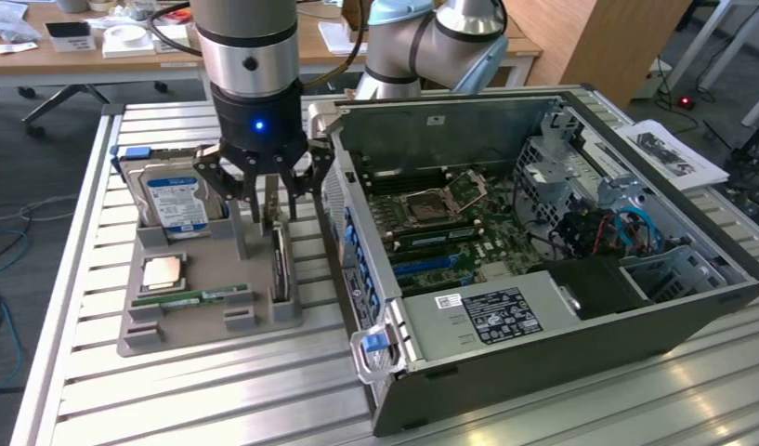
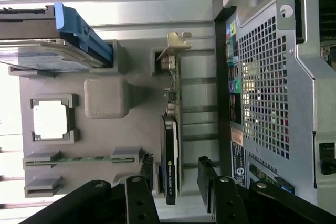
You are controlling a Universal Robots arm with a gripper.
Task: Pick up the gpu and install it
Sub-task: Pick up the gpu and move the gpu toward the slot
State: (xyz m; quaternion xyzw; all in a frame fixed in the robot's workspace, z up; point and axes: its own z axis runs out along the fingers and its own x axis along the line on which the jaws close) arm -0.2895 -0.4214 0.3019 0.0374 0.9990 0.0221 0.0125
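On the ribbed metal table [image 1: 168,409] lay a grey plastic holder tray [image 1: 150,339]. Nearest in it was a narrow green RAM stick [image 1: 193,297]. Farther in, the gpu [image 1: 281,265], a thin flat card with a pale metal end bracket, stood on its edge in a slot, near the open black computer case [image 1: 541,242] on the exterior view's right. The black claw [image 1: 274,197] hung over it, with its fingers apart on both sides of the card. The card seemed light, stiff and fragile, so its flat faces looked the best place to hold it.
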